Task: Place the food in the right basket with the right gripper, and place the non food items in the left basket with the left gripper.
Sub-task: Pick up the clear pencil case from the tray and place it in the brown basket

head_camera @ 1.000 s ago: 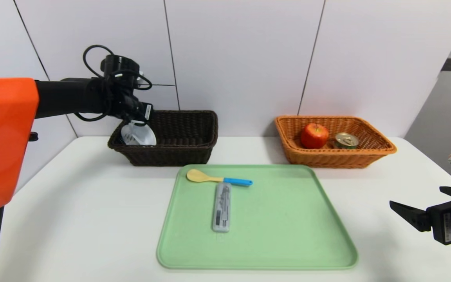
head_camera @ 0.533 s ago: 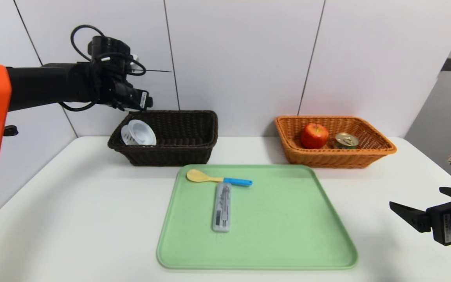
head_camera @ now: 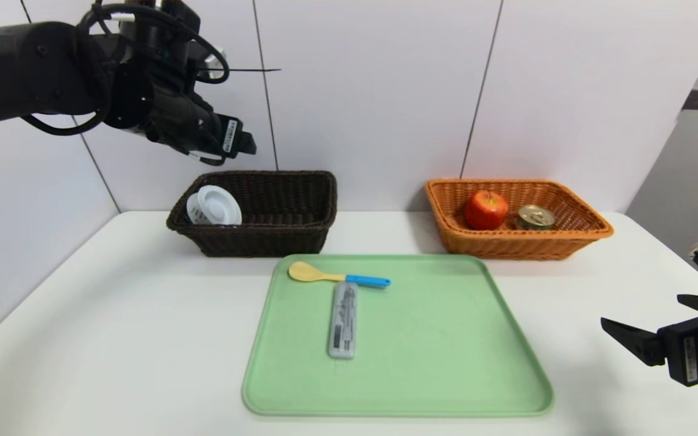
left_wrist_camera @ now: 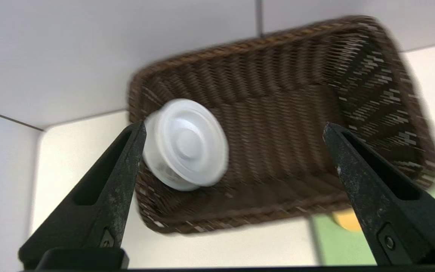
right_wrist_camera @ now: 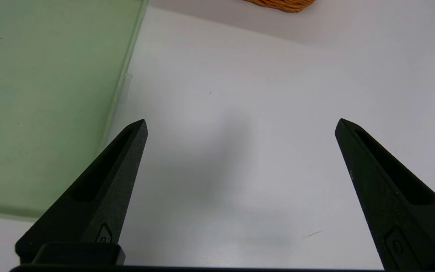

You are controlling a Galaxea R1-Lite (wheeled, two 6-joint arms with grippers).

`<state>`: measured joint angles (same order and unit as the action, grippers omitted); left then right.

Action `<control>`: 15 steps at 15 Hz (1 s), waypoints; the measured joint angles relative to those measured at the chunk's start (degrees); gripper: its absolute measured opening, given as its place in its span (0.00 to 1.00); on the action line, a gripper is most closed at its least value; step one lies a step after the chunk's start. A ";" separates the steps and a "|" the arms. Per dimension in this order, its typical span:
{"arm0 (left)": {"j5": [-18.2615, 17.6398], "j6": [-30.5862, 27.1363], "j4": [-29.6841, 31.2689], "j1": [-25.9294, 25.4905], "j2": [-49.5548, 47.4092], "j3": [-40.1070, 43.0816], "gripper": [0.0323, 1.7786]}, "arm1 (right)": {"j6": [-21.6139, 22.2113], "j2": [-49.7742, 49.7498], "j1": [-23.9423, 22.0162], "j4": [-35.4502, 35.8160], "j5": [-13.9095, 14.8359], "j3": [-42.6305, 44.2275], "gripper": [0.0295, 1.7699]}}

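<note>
The white slotted cup [head_camera: 214, 206] [left_wrist_camera: 185, 143] lies on its side in the left end of the dark brown left basket [head_camera: 276, 239] [left_wrist_camera: 315, 94]. My left gripper [head_camera: 241, 143] [left_wrist_camera: 233, 125] hangs open and empty well above that basket. A yellow-headed, blue-handled spoon [head_camera: 337, 275] and a flat grey case [head_camera: 343, 319] lie on the green tray [head_camera: 434, 363]. In the orange right basket [head_camera: 506, 245] rest the red apple [head_camera: 486, 209] and the tin [head_camera: 535, 217]. My right gripper [head_camera: 641, 310] [right_wrist_camera: 241, 121] is open and empty, low over the table right of the tray.
The two baskets stand against the back wall, with bare white table [head_camera: 113, 315] between and around them. The tray's right edge [right_wrist_camera: 123, 87] lies close beside my right gripper. A wall borders the table's left side.
My left arm has lifted up and away from the dark basket, leaving the white cup inside it. The right arm has barely moved.
</note>
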<state>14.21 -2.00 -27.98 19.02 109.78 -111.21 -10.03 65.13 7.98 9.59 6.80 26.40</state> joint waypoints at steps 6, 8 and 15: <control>3.10 15.77 -6.42 11.37 -7.02 7.98 0.94 | 0.00 -0.17 0.24 0.00 0.02 0.27 0.97; 5.94 18.42 -6.33 14.38 -8.75 12.79 0.94 | 0.06 -0.09 0.26 1.06 0.00 0.68 0.97; 7.11 25.56 -6.25 19.93 -11.62 23.56 0.95 | 0.17 4.68 0.22 15.87 0.11 1.73 0.97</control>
<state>21.32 23.56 -34.23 38.95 98.16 -87.65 -9.86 69.82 8.20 25.47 6.91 28.14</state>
